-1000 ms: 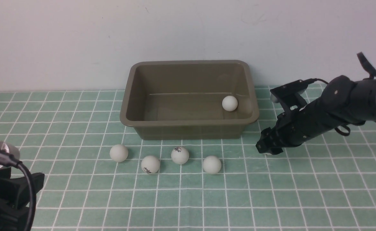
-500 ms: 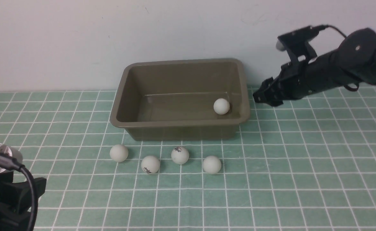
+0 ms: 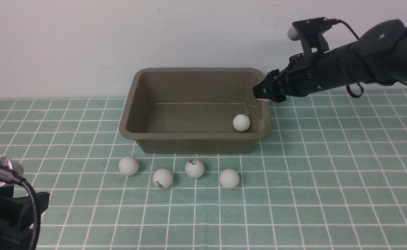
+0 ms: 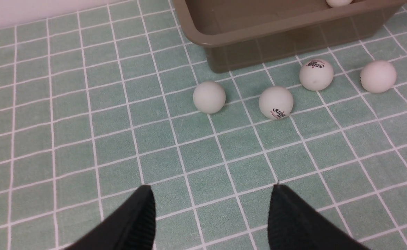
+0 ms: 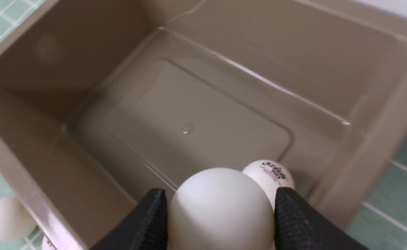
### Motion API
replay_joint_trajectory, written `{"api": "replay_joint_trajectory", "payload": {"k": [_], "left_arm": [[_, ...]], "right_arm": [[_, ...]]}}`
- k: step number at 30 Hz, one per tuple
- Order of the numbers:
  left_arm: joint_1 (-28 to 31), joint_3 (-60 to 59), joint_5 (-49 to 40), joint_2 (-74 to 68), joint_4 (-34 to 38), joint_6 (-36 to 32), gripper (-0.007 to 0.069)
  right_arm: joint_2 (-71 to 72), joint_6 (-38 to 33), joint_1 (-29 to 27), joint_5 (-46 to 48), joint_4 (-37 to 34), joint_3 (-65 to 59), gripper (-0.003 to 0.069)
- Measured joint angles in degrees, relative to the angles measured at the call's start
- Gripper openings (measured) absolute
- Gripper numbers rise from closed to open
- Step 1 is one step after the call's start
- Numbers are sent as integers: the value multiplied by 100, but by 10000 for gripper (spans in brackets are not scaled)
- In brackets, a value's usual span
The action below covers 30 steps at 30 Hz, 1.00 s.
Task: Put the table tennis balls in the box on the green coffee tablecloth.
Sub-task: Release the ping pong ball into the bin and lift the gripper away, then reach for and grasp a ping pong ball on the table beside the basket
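– While one table tennis ball (image 5: pixel 220 208) sits clamped in the right fingers (image 5: pixel 151 215) over the box's (image 3: pixel 196 139) right end, should they let go?
– Inward and lower first, or it may bounce out. Meanwhile the left fingers (image 4: pixel 137 222) stand open, empty, above the green tablecloth (image 3: pixel 328 180).

Front view faces the wall (image 3: pixel 85 41) from afar; wrist views look down nearer — all share the box (image 3: pixel 196 145).
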<state>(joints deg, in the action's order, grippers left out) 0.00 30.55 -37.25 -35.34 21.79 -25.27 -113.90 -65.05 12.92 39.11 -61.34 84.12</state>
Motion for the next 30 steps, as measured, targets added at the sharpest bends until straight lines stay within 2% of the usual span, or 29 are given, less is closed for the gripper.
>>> {"api": "replay_joint_trajectory", "payload": {"k": [6, 12, 14, 20, 25, 27, 30], "left_arm": [[0, 0, 0, 0, 0, 0, 395], [0, 0, 6, 0, 0, 0, 395], [0, 0, 6, 0, 0, 0, 395], [0, 0, 6, 0, 0, 0, 395], [0, 0, 10, 0, 0, 0, 395], [0, 0, 10, 0, 0, 0, 395], [0, 0, 17, -22, -12, 0, 395]], "right_arm": [[-229, -931, 116, 175, -409, 0, 356], [-247, -1259, 213, 103, -554, 0, 358], [-247, -1279, 215, 15, -586, 0, 377], [-247, -1393, 215, -162, -655, 0, 518], [-91, -1659, 215, -294, -657, 0, 556], [391, -1814, 215, -622, -487, 0, 559], [1092, -1709, 176, -830, 153, 0, 540]]}}
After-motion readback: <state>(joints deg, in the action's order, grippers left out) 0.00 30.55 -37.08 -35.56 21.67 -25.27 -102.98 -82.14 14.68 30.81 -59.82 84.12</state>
